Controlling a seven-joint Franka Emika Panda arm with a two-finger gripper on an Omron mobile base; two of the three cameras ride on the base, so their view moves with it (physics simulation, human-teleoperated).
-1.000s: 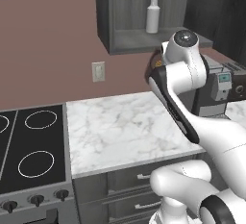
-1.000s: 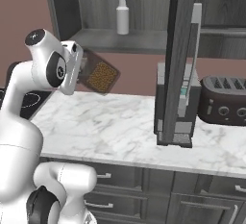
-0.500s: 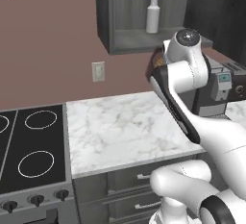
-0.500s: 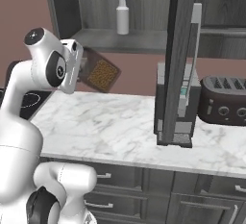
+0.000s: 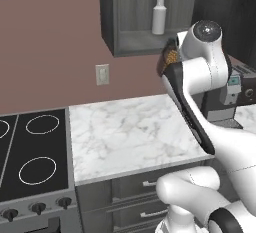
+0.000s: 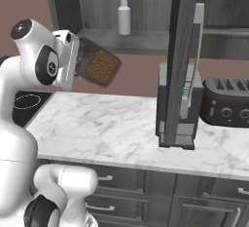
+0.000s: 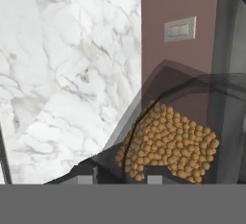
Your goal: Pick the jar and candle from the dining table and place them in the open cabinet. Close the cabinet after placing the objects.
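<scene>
Jaws [image 6: 80,66] clamped on the tilted jar [image 6: 99,66] (no readable label) above the marble counter [image 6: 121,128].

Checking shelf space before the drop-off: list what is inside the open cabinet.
A white spray bottle stands on the shelf of the open cabinet. The open door covers the shelf's right part. The gripper holds the jar below.

A kitchen: stove [image 5: 30,162], marble counter [image 6: 121,128], toaster [image 6: 227,102].

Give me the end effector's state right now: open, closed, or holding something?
End effector: closed on the squat clear glass jar with tan-brown grainy contents, held tilted above the white marble counter.
</scene>
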